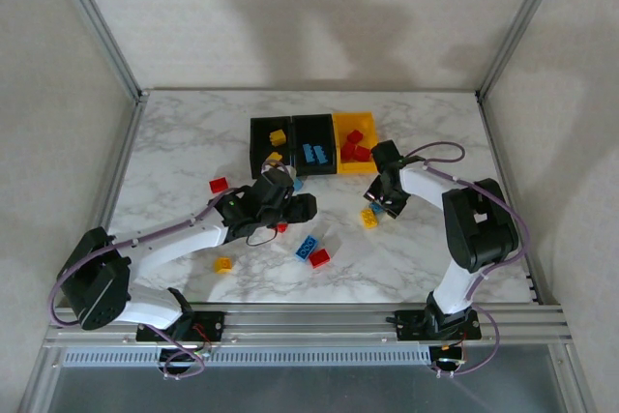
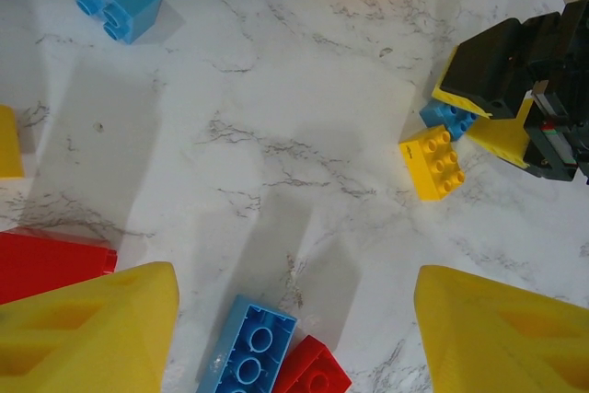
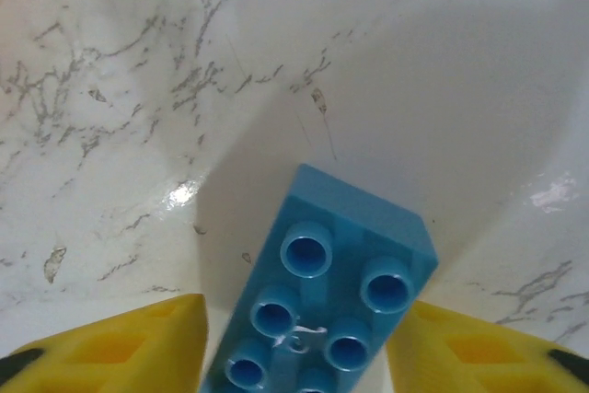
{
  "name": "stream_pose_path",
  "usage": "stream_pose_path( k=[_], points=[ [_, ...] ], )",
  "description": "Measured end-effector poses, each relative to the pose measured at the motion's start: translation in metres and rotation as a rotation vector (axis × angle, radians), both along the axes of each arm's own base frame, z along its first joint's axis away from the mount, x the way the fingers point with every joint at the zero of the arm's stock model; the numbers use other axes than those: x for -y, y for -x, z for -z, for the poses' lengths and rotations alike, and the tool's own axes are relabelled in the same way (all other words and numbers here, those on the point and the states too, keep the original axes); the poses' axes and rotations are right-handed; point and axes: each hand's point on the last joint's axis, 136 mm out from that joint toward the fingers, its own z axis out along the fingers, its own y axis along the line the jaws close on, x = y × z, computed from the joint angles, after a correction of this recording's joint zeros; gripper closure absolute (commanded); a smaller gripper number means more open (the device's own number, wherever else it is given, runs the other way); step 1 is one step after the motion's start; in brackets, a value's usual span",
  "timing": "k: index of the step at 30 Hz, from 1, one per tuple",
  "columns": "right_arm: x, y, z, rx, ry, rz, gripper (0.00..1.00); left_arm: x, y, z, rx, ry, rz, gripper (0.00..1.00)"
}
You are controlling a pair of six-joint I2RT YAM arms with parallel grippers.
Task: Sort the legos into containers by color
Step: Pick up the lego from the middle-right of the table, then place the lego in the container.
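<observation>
Left wrist view: the left gripper (image 2: 294, 275) hangs over the surface (image 2: 276, 89) near its middle, jaws wide apart and empty. Nearer the right edge, the right gripper (image 3: 296, 315) has its jaws closing around a blue lego (image 3: 336, 264) lying flat. Beyond, the containers (image 1: 294, 142) sit by the far edge.

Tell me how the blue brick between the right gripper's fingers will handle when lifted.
The blue brick looks like rigid moulded plastic, so probably stiff. Its hollow studs suggest it is light. Smooth sides could slip in the right gripper; flat faces make rolling unlikely.
</observation>
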Motion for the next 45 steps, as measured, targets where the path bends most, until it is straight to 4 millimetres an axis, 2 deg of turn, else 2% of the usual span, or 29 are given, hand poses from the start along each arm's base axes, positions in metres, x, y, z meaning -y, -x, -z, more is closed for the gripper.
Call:
stream_pose_path(
  k=[5,10,13,16,20,23,27,29,33,39,45],
  points=[
    [0.001,0.002,0.000,-0.005,0.006,-0.010,0.70,0.000,0.000,0.000,0.000,-0.001,-0.001,0.32],
    [0.002,0.001,-0.005,0.010,0.007,-0.016,0.70,-0.002,-0.002,0.000,0.007,-0.009,-0.014,0.32],
    [0.000,-0.005,-0.019,0.044,0.009,-0.031,0.70,-0.005,-0.005,-0.001,0.010,-0.005,-0.034,0.31],
    [-0.009,-0.019,-0.043,0.111,0.010,-0.066,0.69,-0.012,-0.010,-0.008,0.015,0.017,-0.070,0.31],
    [-0.040,-0.044,-0.086,0.231,-0.008,-0.151,0.69,-0.032,-0.025,-0.025,0.036,0.078,-0.158,0.31],
    [-0.068,-0.060,-0.119,0.312,-0.027,-0.218,0.69,-0.054,-0.033,-0.029,0.040,0.116,-0.234,0.31],
    [-0.105,-0.084,-0.143,0.381,-0.056,-0.281,0.69,-0.077,-0.038,-0.027,0.029,0.138,-0.309,0.31],
    [-0.119,-0.095,-0.146,0.392,-0.064,-0.303,0.69,-0.080,-0.038,-0.030,0.032,0.153,-0.326,0.30],
    [-0.145,-0.117,-0.137,0.381,-0.076,-0.337,0.69,-0.087,-0.041,-0.041,0.051,0.182,-0.353,0.30],
    [-0.169,-0.148,-0.122,0.382,-0.082,-0.368,0.69,-0.102,-0.049,-0.043,0.055,0.198,-0.410,0.30],
    [-0.188,-0.175,-0.116,0.399,-0.089,-0.396,0.68,-0.106,-0.054,-0.046,0.067,0.211,-0.426,0.30]
  ],
)
